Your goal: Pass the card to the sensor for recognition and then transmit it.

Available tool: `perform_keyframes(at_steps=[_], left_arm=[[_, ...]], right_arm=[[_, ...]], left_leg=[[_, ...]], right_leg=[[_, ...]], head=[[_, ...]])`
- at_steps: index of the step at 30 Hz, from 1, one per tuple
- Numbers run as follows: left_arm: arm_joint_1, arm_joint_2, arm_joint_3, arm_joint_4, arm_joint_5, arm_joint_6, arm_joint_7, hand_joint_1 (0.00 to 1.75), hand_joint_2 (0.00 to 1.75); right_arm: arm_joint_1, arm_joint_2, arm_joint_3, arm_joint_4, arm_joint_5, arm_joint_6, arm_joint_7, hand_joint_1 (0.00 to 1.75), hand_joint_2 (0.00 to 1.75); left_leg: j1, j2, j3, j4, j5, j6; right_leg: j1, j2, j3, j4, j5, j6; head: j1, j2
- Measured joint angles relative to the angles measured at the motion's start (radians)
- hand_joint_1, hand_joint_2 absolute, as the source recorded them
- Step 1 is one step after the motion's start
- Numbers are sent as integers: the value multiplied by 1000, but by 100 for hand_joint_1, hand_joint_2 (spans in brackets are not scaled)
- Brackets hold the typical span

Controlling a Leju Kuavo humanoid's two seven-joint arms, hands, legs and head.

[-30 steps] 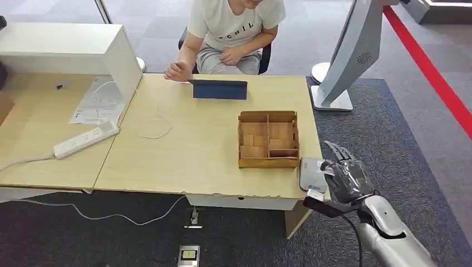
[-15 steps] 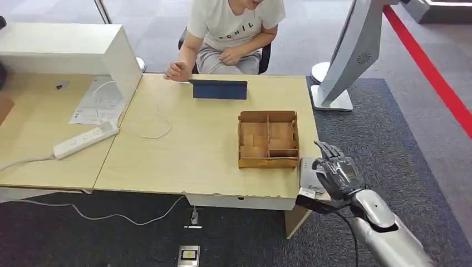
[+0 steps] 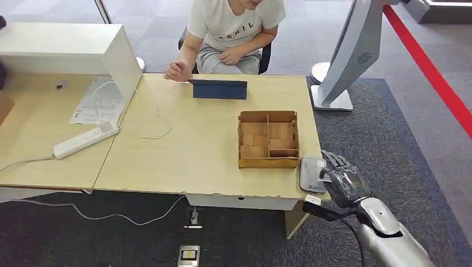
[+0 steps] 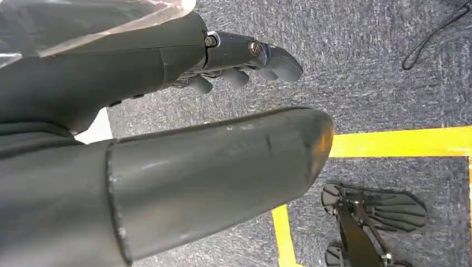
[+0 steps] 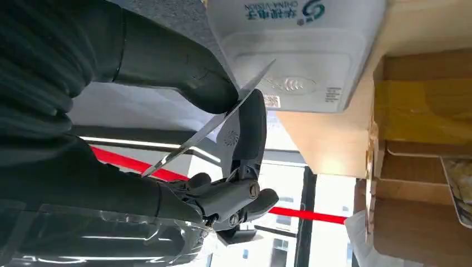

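So the right robot hand (image 3: 340, 181) is down at the near right corner of the surface (image 3: 200, 150), hovering right at the white sensor (image 3: 311, 173) that sits just beside the wooden divider box (image 3: 269, 139). In the right wrist view you can see the card (image 5: 214, 122) edge-on, a thin sliver pinched between the thick thumb and a dark finger, with its far tip pointing at the sensor's reader face, the part with the little wave symbol. It looks close, but I can't honestly tell whether it's touching the pad or just above it. I'd call this the recognition step: the card is being presented to the reader, not yet handed off. The card is tilted quite a bit, so if it doesn't register, I'd guess the next move is to lay it flatter over the pad. After that comes the pass, probably toward the person (image 3: 234, 28) sitting across the surface behind the blue tablet (image 3: 218, 89), which means a long reach over the box without catching it. The left robot hand (image 4: 167, 144) hangs over the carpet with its fingers loosely curled and nothing in it; how far open it really is, I can't tell.
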Motion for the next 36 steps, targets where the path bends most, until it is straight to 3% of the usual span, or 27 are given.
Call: perform_keyframes(at_steps=[12,23,27,32,36], left_arm=[[0,0,-9,0,-18,3,-6,0,0],[-3,6,-16,0,-33,-10,-18,0,0],[-5,6,-17,0,-35,-10,-17,0,0],[-6,7,-17,0,-58,-20,-21,0,0],[-6,9,-18,0,-82,-39,-29,0,0]], right_arm=[[28,-40,-8,86,-39,-44,-35,175,175],[43,-71,-21,59,-167,-39,-25,175,175],[7,-88,-34,-30,-195,23,26,175,175],[-85,-102,-69,-149,-124,153,18,175,175],[-193,-96,-79,-208,-103,194,17,175,175]], left_leg=[[0,0,0,0,0,0],[0,0,0,0,0,0],[0,0,0,0,0,0],[0,0,0,0,1,0],[0,0,-1,0,2,0]], right_leg=[[0,0,1,0,0,0],[0,0,1,0,0,0],[0,0,1,0,1,0],[0,0,1,0,2,1],[0,0,1,0,2,1]], head=[[0,0],[0,0],[0,0],[0,0],[0,0]])
